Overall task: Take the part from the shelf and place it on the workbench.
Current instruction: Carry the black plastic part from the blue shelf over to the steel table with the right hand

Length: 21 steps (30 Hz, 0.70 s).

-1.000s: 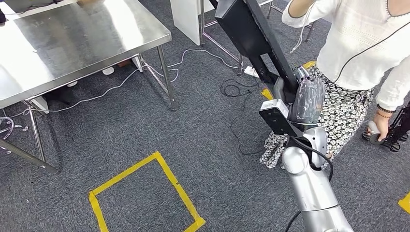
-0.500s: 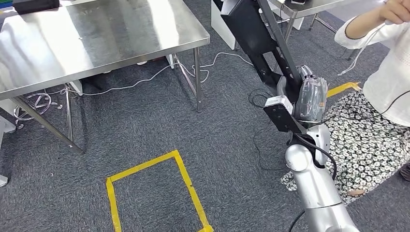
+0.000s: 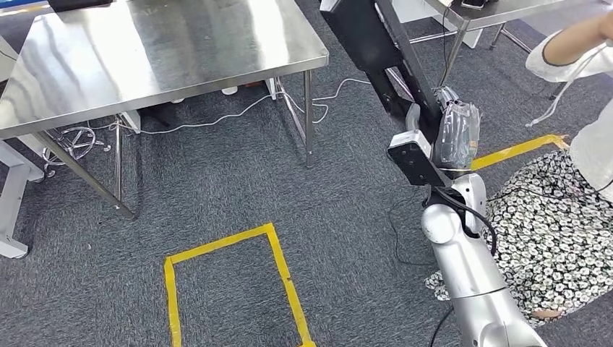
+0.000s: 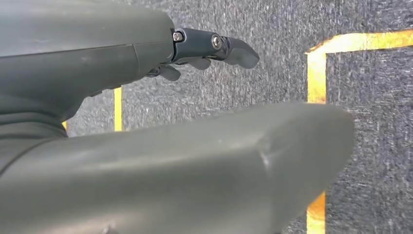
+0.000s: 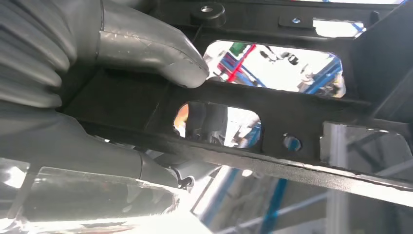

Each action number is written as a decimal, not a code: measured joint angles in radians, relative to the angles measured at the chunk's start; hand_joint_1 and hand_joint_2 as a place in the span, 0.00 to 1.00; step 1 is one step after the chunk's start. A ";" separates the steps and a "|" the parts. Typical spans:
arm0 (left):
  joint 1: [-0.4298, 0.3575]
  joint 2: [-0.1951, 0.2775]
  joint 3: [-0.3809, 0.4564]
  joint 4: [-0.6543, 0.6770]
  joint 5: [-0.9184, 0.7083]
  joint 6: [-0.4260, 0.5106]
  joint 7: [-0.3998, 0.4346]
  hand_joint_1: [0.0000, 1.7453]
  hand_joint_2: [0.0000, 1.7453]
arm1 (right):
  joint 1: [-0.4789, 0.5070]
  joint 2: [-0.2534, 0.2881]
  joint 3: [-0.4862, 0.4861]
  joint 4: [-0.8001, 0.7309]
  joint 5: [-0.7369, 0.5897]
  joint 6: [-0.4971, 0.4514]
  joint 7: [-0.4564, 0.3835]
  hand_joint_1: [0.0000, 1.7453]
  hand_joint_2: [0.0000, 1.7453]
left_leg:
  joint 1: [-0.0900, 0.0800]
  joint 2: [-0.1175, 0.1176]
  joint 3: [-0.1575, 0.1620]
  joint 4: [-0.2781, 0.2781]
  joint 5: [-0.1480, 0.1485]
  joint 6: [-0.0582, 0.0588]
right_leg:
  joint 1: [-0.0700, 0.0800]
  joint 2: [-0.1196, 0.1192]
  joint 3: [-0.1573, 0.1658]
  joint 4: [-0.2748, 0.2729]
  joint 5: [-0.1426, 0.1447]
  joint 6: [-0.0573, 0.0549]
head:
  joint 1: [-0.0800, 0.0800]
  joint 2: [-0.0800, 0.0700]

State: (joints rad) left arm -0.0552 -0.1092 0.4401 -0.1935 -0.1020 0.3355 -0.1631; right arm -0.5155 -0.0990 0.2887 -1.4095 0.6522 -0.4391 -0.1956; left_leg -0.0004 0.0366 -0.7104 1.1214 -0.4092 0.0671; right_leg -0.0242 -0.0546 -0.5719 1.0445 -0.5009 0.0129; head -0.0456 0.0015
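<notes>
Workbench (image 3: 166, 50) polished steel, glossy; part (image 3: 376, 50) matt black plastic; carpet (image 3: 217, 195) rough grey.

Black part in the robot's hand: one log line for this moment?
right hand: holds black part | left hand: empty | steel workbench: ahead

We see the right robot hand (image 5: 97, 97), grey and ribbed, gripping a black flat plastic part (image 5: 292, 122) with rounded rectangular cut-outs, its thick grey thumb (image 5: 156, 53) pressed on a bar of the frame. Clear crinkled plastic film (image 5: 87, 200) lies beside the hand.
</notes>
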 joint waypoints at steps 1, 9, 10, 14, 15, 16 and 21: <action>-0.001 0.001 0.000 0.000 0.000 0.000 -0.001 0.00 0.00 | -0.004 0.000 0.001 0.001 0.000 0.000 -0.001 1.00 1.00 | -0.008 0.013 0.020 -0.039 0.011 0.009 | 0.002 -0.008 0.006 -0.006 -0.002 0.002 | 0.000 0.000; -0.014 0.003 0.000 0.000 -0.006 -0.030 -0.008 0.00 0.00 | -0.026 0.000 0.010 0.015 0.002 0.001 0.011 1.00 1.00 | -0.009 -0.036 0.111 -0.165 0.040 0.030 | 0.003 0.043 -0.059 0.140 -0.068 0.006 | 0.009 0.000; -0.019 0.004 0.000 -0.001 -0.010 -0.035 -0.006 0.00 0.00 | -0.023 -0.003 0.010 0.016 0.001 0.002 0.014 1.00 1.00 | -0.008 -0.047 0.112 -0.165 0.038 0.029 | 0.001 0.050 -0.102 0.201 -0.080 0.009 | 0.011 0.000; -0.022 0.006 -0.001 -0.002 -0.021 -0.044 0.001 0.00 0.00 | -0.010 -0.017 0.010 0.020 -0.006 0.001 0.019 1.00 1.00 | -0.005 -0.076 0.120 -0.148 0.015 0.008 | -0.013 0.053 -0.112 0.102 0.017 0.052 | 0.014 0.000; -0.022 0.007 -0.001 -0.002 -0.020 -0.045 0.000 0.00 0.00 | -0.010 -0.022 0.010 0.019 -0.009 0.001 0.018 1.00 1.00 | -0.007 -0.079 0.116 -0.132 0.003 0.000 | -0.016 0.053 -0.088 0.035 0.051 0.057 | 0.016 0.000; -0.020 0.008 -0.001 -0.002 -0.018 -0.045 -0.002 0.00 0.00 | -0.008 -0.027 0.010 0.017 -0.012 0.002 0.017 1.00 1.00 | -0.009 -0.082 0.112 -0.119 -0.008 -0.008 | -0.017 0.053 -0.069 -0.010 0.070 0.054 | 0.017 0.000; -0.013 0.018 0.001 -0.002 0.007 -0.044 -0.014 0.00 0.00 | 0.008 -0.056 0.006 -0.006 -0.020 0.004 0.014 1.00 1.00 | -0.003 -0.069 0.097 -0.073 -0.050 -0.033 | -0.021 0.054 -0.050 -0.031 0.075 0.011 | 0.011 0.000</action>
State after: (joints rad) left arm -0.0678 -0.0916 0.4413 -0.1953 -0.0953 0.2914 -0.1775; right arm -0.5074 -0.1553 0.2947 -1.4158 0.6325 -0.4353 -0.1819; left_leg -0.0033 -0.0328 -0.6137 1.0480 -0.4588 0.0343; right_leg -0.0453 -0.0008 -0.6223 1.0130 -0.4261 0.0240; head -0.0345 0.0015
